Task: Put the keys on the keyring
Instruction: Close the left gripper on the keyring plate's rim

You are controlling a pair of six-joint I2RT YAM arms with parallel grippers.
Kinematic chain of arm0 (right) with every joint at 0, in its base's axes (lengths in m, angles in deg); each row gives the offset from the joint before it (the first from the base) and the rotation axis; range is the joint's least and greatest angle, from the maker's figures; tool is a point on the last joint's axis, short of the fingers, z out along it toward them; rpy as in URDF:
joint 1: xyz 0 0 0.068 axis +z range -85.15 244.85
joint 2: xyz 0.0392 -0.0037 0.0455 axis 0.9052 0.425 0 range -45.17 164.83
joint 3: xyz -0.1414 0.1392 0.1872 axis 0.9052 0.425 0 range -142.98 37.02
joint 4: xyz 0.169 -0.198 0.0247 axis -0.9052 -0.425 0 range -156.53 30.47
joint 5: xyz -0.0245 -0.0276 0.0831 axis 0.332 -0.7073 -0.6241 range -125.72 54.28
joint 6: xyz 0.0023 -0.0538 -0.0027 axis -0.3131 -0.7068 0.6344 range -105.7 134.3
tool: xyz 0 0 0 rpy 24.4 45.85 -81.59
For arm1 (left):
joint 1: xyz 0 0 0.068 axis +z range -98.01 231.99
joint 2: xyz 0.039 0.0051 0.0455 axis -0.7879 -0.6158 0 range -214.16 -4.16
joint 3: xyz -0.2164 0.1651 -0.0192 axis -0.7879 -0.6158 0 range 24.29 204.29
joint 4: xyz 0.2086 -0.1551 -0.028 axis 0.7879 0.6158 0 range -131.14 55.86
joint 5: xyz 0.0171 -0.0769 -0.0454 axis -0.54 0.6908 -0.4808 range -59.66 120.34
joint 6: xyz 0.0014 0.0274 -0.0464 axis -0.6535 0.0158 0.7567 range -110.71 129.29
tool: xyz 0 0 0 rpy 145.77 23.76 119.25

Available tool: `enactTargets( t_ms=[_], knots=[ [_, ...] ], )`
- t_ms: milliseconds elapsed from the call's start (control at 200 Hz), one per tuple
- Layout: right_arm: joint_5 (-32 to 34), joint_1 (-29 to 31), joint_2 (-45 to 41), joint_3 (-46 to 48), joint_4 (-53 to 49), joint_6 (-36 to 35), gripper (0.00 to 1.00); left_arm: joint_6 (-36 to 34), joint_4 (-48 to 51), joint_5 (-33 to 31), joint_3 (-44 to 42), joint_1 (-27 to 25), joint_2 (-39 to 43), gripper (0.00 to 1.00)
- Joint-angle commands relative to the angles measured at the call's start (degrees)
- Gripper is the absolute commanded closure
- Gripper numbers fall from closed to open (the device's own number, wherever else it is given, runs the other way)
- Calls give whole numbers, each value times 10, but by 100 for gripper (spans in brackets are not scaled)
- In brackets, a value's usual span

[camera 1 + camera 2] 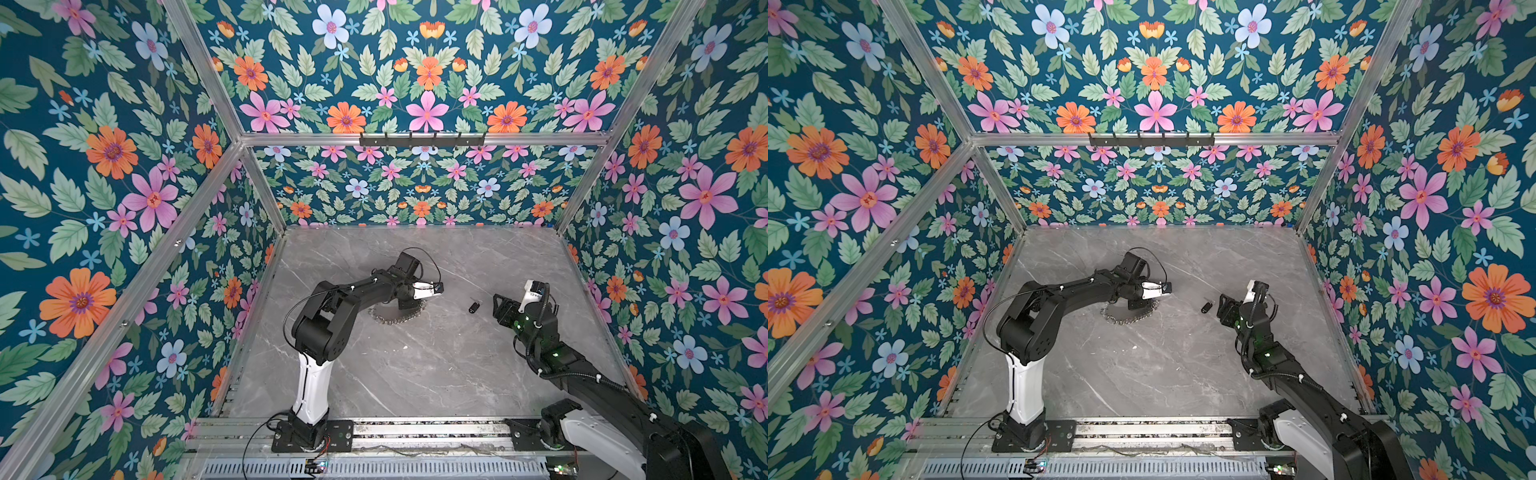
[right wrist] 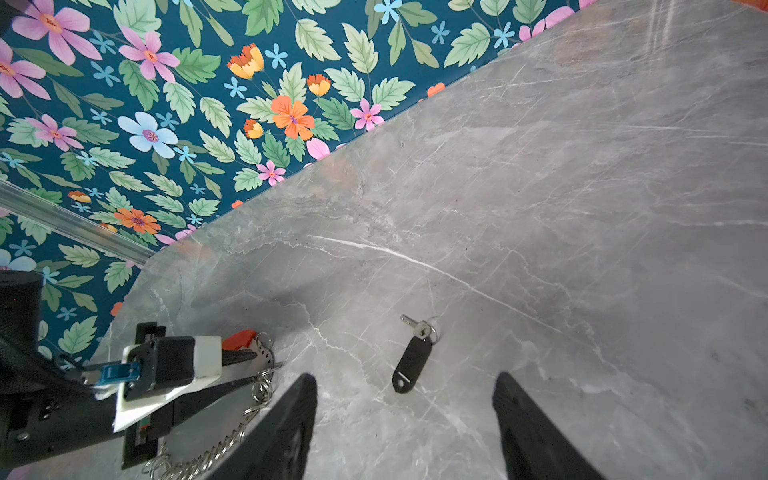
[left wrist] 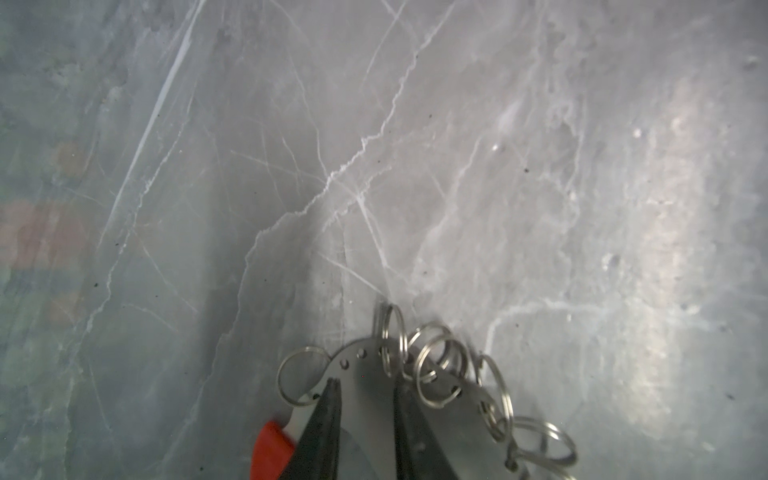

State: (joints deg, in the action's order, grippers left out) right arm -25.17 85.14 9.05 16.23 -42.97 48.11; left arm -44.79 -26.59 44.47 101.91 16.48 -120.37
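The keys [image 2: 412, 363], a black oblong tag joined by a small split ring to one short silver key, lie flat on the bench [image 1: 415, 374] just in front of the right end effector [image 1: 500, 306], which belongs to the nearer arm by far. In the right wrist view its two black fingers [image 2: 299, 415] stand wide apart with nothing between them. The tag's rounded end sits in the gap just beyond the tips. The tag's long axis runs away from that end effector, leaning a little to one side, with the silver key at the far end. The jaws would therefore likely close across the tag's narrow width after a short reach forward and down.

In both top views the keys rest between the two arms, apart from the keyring [image 1: 399, 316]. Farther off, the left end effector [image 3: 361, 384] hangs over the keyring's flat perforated band, beside the red bar [image 3: 270, 449]. Its tips stand slightly apart with nothing visibly pinched between them, though I cannot tell whether they touch the band. The keys are not yet on the keyring.
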Motion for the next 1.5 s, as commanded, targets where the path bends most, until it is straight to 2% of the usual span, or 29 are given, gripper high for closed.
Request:
enactTargets(
  t_ms=[0,320,845,1185,1495],
  knots=[
    [3,0,-2,1,11,-5,32,3,8,14,3,0,6,71],
    [2,0,-5,2,11,-6,31,6,13,17,3,-1,4,68],
    [4,0,-8,3,10,-6,30,7,14,12,22,-9,-17,70],
    [3,0,-10,4,11,-5,30,11,29,8,41,-10,-30,92],
    [4,0,-8,4,12,-6,30,10,39,7,47,-9,-31,100]
  ],
)
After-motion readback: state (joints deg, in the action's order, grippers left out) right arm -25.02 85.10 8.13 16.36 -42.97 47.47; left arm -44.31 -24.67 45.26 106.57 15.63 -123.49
